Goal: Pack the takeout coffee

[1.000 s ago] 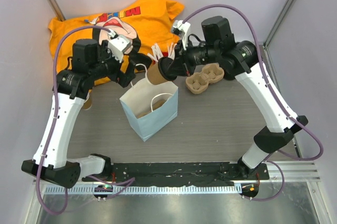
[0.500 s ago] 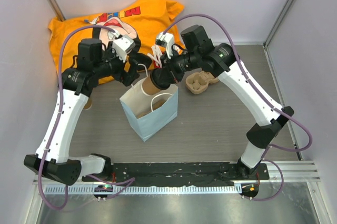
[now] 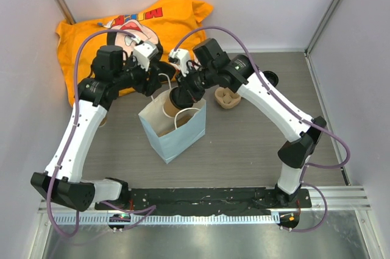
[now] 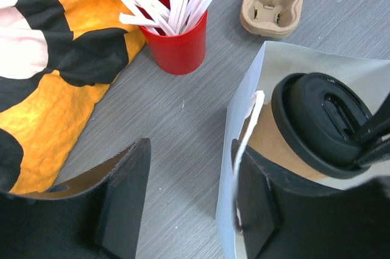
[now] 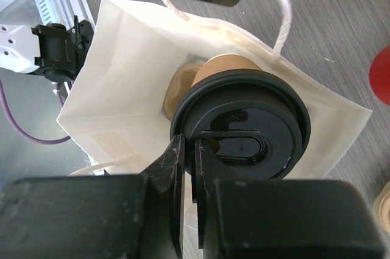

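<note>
Right wrist view: takeout coffee (image 5: 244,119) pinched at lid rim by right tool (image 5: 190,149), just ahead of it, over paper bag (image 5: 131,58) mouth. Left tool (image 4: 189,204) jaws apart, astride bag's edge, possibly touching.

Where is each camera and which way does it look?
Top external: above and behind, looking down on both arms, paper bag and takeout coffee.
Left wrist: faces down past the open left gripper at the bag's rim.
Right wrist: faces down past the right gripper, pinching the lid, into the bag.
All share bag and coffee.
</note>
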